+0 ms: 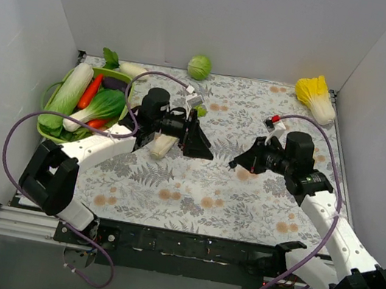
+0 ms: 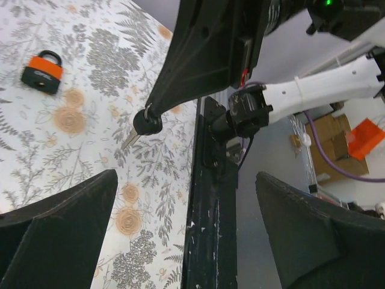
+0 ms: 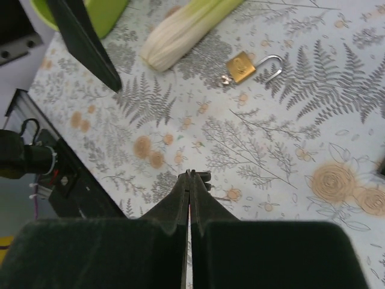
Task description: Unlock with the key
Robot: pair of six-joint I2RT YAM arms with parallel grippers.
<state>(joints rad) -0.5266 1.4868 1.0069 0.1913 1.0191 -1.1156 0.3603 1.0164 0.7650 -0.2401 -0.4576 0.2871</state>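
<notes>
My right gripper (image 1: 235,165) is shut on the key. In the left wrist view the key's black head (image 2: 145,124) sits pinched at the right gripper's tip, its silvery blade pointing down-left high above the cloth. In the right wrist view my right gripper (image 3: 190,175) stands closed, with the key's head (image 3: 204,178) peeking out at the tip. The orange-and-black padlock (image 2: 42,71) lies on the cloth. The small brass padlock (image 3: 243,66) lies with its shackle swung open. My left gripper (image 1: 205,151) (image 2: 192,241) is open and empty, held above the cloth.
A pale vegetable stalk (image 3: 180,33) (image 1: 163,147) lies beside the brass padlock, also under the left arm. A green basket (image 1: 50,93) of vegetables stands at the left. A green cabbage (image 1: 199,65) and a yellow napa cabbage (image 1: 317,97) lie at the back. The black rail (image 2: 213,211) marks the near edge.
</notes>
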